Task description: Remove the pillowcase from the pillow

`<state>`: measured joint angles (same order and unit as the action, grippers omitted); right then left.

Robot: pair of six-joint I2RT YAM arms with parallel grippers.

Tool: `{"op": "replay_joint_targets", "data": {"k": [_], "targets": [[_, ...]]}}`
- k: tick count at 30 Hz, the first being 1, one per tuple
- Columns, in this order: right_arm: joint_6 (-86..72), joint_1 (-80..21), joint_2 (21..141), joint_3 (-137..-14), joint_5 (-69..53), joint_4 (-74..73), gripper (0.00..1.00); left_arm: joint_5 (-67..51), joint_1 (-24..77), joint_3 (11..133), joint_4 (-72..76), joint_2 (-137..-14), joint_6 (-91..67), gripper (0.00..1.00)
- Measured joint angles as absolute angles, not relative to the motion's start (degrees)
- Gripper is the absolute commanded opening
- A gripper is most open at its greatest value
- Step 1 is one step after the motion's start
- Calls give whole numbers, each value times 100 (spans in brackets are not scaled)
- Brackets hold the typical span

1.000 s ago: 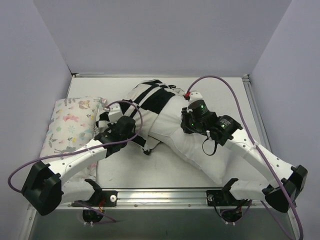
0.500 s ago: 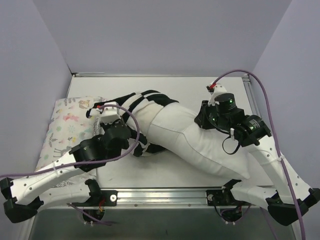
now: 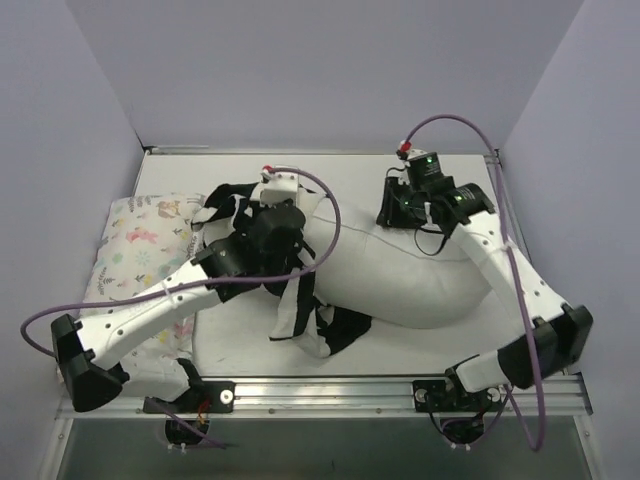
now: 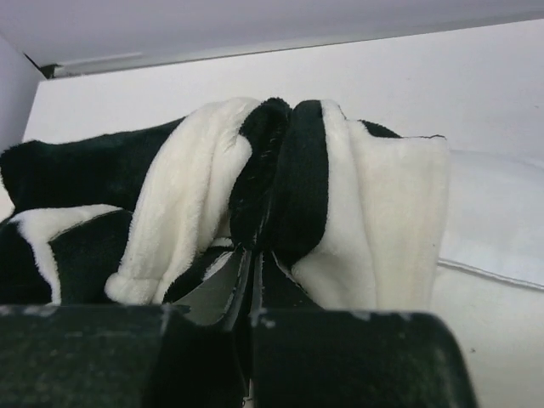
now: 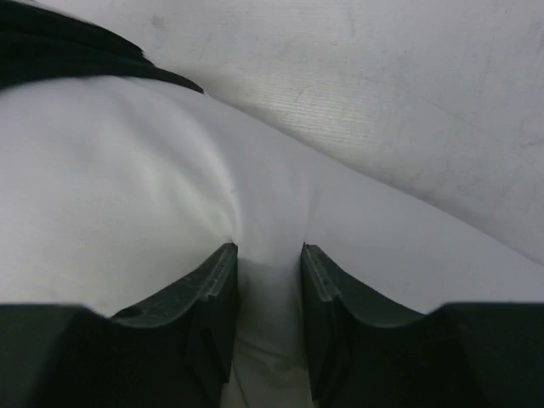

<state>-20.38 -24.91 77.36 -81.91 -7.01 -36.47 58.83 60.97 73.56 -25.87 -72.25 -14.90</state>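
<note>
White and plump, the plain rectangular pillow [image 3: 420,285] fills the table from centre out toward 3 o'clock, and most of its skin is bare. At its 9 o'clock end sits the soft plush pillowcase with big black and white stripes, bunched up around the left arm with a loose tail spilling toward 6 o'clock. Whether that end of the pillow is fully out of the cover, I cannot tell; the arm hides it. Over at 9 o'clock on the table edge lies a pastel floral-print pillow [image 3: 135,250], not in play.

Left gripper [image 4: 255,263]: clamped tight on a thin fold of the striped plush. Right gripper [image 5: 268,251]: narrow, pinching a tuck of white pillow fabric along the back long edge.

So it reads as the final strip-off. Doing it well means the right pinch anchors firmly while the left draws the cover away toward 9 o'clock, lifted enough that the tail clears. The risk is plush slipping, or the pillow dragging along.
</note>
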Motion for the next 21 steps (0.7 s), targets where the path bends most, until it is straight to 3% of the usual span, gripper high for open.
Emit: {"op": "replay_joint_targets", "data": {"k": [3, 6, 15, 21], "targets": [[-2075, -2425, 8600, -8252, -738, -3201, 72, 4742, 4971, 7561, -2633, -7723, -1778, 1], [-2056, -2438, 9015, -8687, -633, -3048, 84, 3911, 4285, 7918, -2633, -8340, -2036, 2], [-1697, -3361, 7926, -9417, 615, -3013, 96, 2692, 3758, 8670, -2394, -9522, -2606, 8], [-1649, -3787, 6700, -8169, 821, -2727, 100, 2309, 3599, 8799, -2187, -9815, -2744, 13]]}}
